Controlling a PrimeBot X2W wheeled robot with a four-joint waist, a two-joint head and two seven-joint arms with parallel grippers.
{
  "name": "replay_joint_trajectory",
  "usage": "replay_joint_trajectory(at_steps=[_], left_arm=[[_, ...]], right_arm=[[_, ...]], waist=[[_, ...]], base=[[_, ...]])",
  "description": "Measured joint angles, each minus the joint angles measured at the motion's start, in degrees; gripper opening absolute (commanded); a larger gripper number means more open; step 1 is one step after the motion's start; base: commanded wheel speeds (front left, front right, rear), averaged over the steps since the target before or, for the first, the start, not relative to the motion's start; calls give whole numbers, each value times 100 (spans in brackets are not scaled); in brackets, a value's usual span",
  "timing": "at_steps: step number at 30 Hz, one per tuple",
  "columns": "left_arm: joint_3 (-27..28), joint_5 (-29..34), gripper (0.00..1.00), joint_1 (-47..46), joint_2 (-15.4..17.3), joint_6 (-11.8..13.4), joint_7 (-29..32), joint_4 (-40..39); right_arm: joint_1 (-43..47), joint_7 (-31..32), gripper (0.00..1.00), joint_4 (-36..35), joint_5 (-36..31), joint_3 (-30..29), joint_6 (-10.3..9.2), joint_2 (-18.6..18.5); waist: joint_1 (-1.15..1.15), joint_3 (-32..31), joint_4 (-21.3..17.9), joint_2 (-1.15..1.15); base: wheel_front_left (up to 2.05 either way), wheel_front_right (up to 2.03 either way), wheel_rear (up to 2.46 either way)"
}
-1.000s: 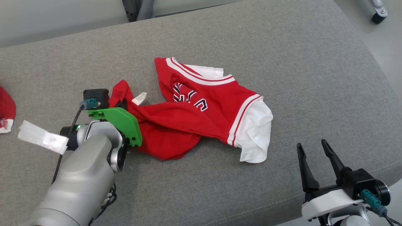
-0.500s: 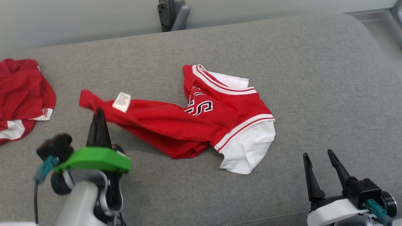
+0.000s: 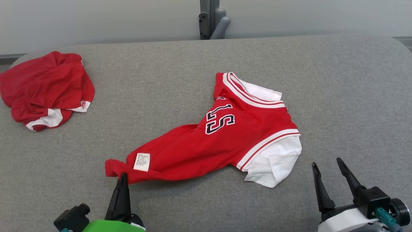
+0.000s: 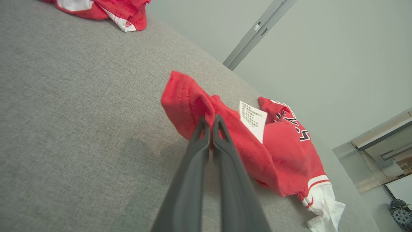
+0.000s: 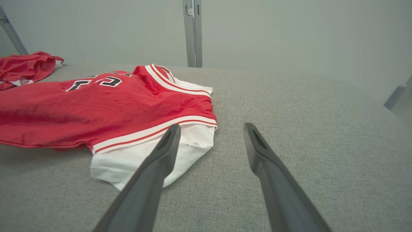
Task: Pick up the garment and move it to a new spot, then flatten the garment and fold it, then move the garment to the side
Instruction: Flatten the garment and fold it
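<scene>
**Head view.** A red jersey (image 3: pixel 206 145) of knit fabric, with white sleeves, striped white trim and dark block letters, lies at the centre of the grey fabric surface (image 3: pixel 161 80). It is stretched from the collar at upper right to a narrow bunched end at lower left. A white care label (image 3: pixel 142 161) sits near that end. The left hand (image 3: pixel 122 176) rises from the lower left of the frame, its two dark fingers pressed together on the bunched end of the jersey. The right hand (image 3: pixel 326 162) stands at lower right with fingers spread wide, holding nothing, near the white sleeve (image 3: pixel 276 164) but apart from it. A second red garment (image 3: pixel 45 87), crumpled, lies at upper left, well apart from the jersey. A grey metal post (image 3: pixel 210 19) stands behind the surface at top centre.

**Left wrist view.** The left hand (image 4: pixel 210 118) is clamped on a fold of the red jersey (image 4: pixel 283 151) at frame centre. The care label (image 4: pixel 252 120) lies just right of the fingertips. The pinched end appears raised above the surface (image 4: pixel 64 129). The second garment (image 4: pixel 106 8) shows at the top edge.

**Right wrist view.** The right hand (image 5: pixel 212 126) is wide apart and empty. Its left fingertip overlaps the white sleeve (image 5: pixel 135 161) in the frame; contact cannot be determined. The jersey (image 5: pixel 112 106) fills the left half, lying on the surface (image 5: pixel 305 112).
</scene>
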Motion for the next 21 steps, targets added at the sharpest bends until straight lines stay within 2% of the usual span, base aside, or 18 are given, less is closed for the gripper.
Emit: replay_joint_trajectory(at_steps=[3, 5, 7, 11, 16, 21], left_arm=[[47, 439, 100, 92, -4, -10, 0, -58], [324, 827, 100, 287, -10, 10, 1, -194], [634, 1205, 100, 573, 1, 198, -1, -375], [959, 1535, 100, 1134, -1, 492, -1, -593], [1042, 1857, 100, 1255, -1, 479, -1, -750], [998, 2631, 100, 1045, -2, 446, 0, -987]], right_arm=[[0, 0, 100, 1, -9, 31, 1, -38], [4, 0, 100, 0, -15, 27, 0, -48], [32, 0, 100, -13, -16, -15, 0, -47], [191, 0, 100, -51, -23, -145, 0, -20], [303, 0, 100, -108, -41, -205, 0, 11], [325, 0, 100, -112, -119, -204, 0, 12]], waist=[[0, -43, 38, 0], [0, -89, 25, 0], [0, -155, -10, 0], [0, -315, -89, 0], [0, -431, -141, 0], [0, -390, -140, 0]], base=[[0, 0, 0], [0, 0, 0], [0, 0, 0], [0, 0, 0], [0, 0, 0], [0, 0, 0]])
